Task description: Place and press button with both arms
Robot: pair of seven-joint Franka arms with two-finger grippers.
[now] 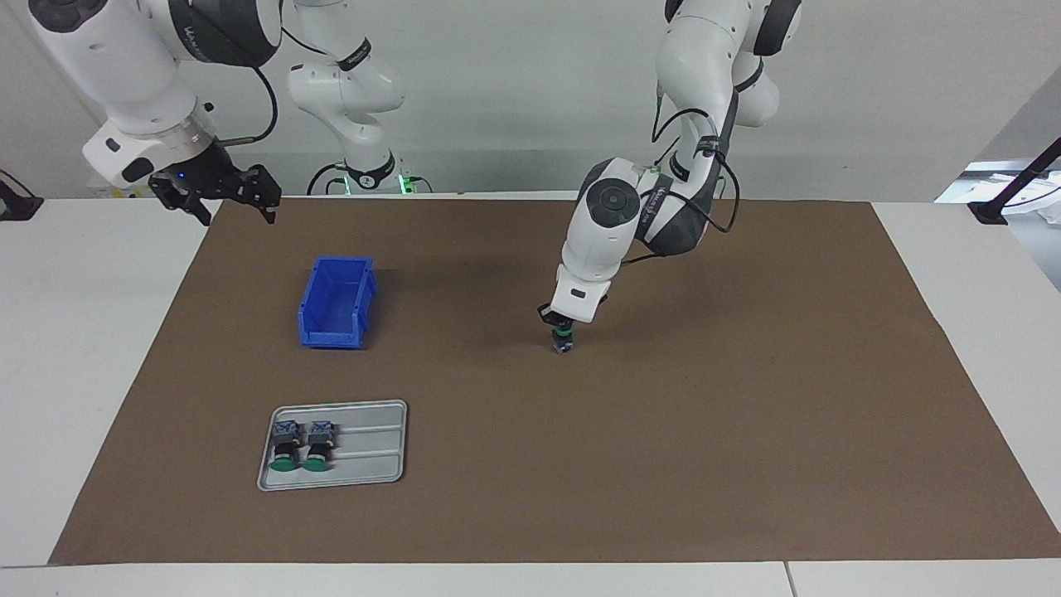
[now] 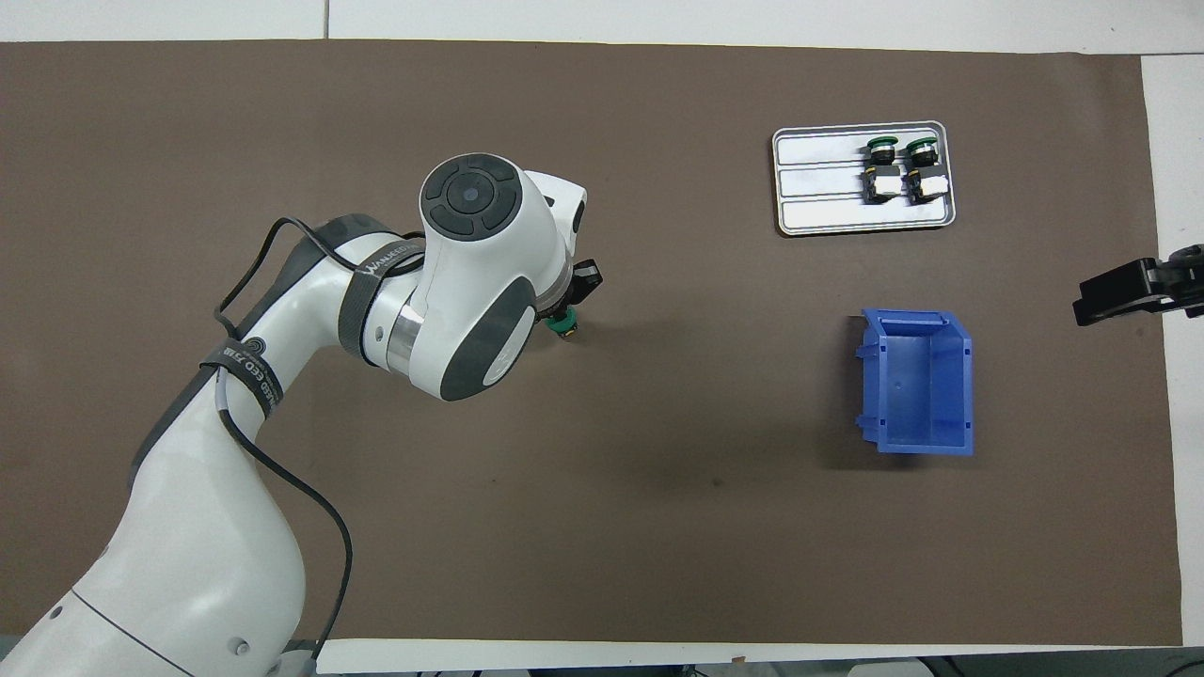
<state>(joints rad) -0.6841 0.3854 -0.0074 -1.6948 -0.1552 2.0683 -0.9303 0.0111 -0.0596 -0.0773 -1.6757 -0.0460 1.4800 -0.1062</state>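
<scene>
Brown mat (image 1: 746, 464) covers the white table, plain grey wall at the robots' end.

Button (image 1: 564, 339) sits mid-mat, under the left gripper's shut fingers, base on the mat. Long axis looks near vertical, slightly tilted. Overhead view shows the green cap (image 2: 562, 325) poking out from under the wrist, so the cap isn't fully covered. Black barrel under the cap, blue-grey base lowest, in view below the fingers.

Key relation: button is directly under the left hand, so the left arm owns the press. My read: the step in hand is the press, with shut fingers. The other arm is about half the mat width away.

Right gripper (image 1: 217, 192) hangs over the mat's edge at the right arm's end, close to the robots, fingers spread, holding nothing. That arm waits.

Blue bin (image 1: 336, 303) stands open on the mat toward the right arm's end, nothing visible inside. Grey tray (image 1: 377, 448) lies farther from the robots than the bin, with two spare buttons (image 1: 302, 445) on their sides, side by side, caps pointing away from the robots.

Risk, my guess: the tilted button tips when the fingers press.
</scene>
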